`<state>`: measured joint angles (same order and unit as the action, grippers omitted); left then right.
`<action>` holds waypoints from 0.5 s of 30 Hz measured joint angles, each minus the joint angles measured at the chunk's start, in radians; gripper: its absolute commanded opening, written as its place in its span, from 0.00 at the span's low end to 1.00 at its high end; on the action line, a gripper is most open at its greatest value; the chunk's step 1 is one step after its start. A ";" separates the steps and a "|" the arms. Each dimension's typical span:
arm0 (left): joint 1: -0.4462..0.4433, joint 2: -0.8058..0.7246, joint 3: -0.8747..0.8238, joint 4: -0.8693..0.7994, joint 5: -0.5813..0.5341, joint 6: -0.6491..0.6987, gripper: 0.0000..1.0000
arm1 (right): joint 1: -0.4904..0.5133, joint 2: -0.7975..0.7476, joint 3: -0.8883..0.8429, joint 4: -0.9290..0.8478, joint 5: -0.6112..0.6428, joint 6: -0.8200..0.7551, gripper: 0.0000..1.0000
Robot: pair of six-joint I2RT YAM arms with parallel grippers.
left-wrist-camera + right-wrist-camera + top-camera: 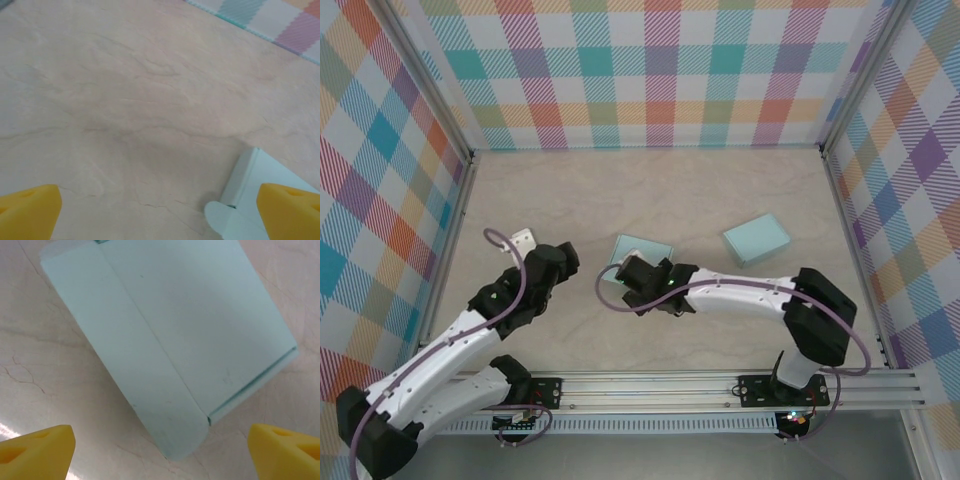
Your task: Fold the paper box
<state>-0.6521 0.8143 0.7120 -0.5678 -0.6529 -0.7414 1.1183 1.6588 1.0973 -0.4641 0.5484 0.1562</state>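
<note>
While both arms reach out over the pale marbled surface [720, 320], the right end effector [160, 452] hangs open, its yellow fingertips [35, 450] spread wide and holding nothing. Just beyond it, in the right wrist view, a shallow pale-blue paper box [175, 335] lies flat on the surface. One long flap sticks out from its edge, and a narrow open edge shows at about 4 o'clock. The fingertips stand apart from the box on either side of its near corner and do not touch it.

From above, this box [645, 246] lies near the middle of the surface, at 12 o'clock from the right end effector. A second pale-blue box [757, 240] lies flat at 3 o'clock from the first, apart from it and closer to the right wall.

The left end effector [160, 215] is also open, with bare surface between its fingertips [30, 210]. At 4 o'clock in the left wrist view, a whitish box corner with a rounded tab [245, 195] lies just beside the right fingertip; whether they touch I cannot tell. From above, this arm sits at 9 o'clock from the first box, well apart from it
</note>
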 measured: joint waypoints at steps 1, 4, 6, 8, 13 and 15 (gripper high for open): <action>0.000 -0.032 -0.006 -0.016 -0.021 -0.012 1.00 | 0.013 0.019 0.008 0.000 0.025 -0.018 0.89; 0.000 -0.109 -0.017 -0.042 -0.073 -0.039 1.00 | 0.041 0.060 0.023 0.000 0.095 -0.067 0.88; 0.000 -0.147 -0.025 -0.058 -0.098 -0.052 1.00 | 0.054 0.084 0.033 0.004 0.137 -0.095 0.87; 0.000 -0.179 -0.041 -0.064 -0.121 -0.062 1.00 | 0.062 0.113 0.046 0.008 0.179 -0.124 0.87; 0.000 -0.212 -0.068 -0.079 -0.149 -0.082 1.00 | 0.067 0.193 0.088 0.016 0.252 -0.184 0.87; 0.000 -0.211 -0.071 -0.087 -0.151 -0.087 1.00 | 0.067 0.222 0.101 0.024 0.276 -0.207 0.86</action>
<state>-0.6521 0.6029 0.6415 -0.6548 -0.8040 -0.8284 1.1854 1.8809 1.1980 -0.4404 0.8242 -0.0505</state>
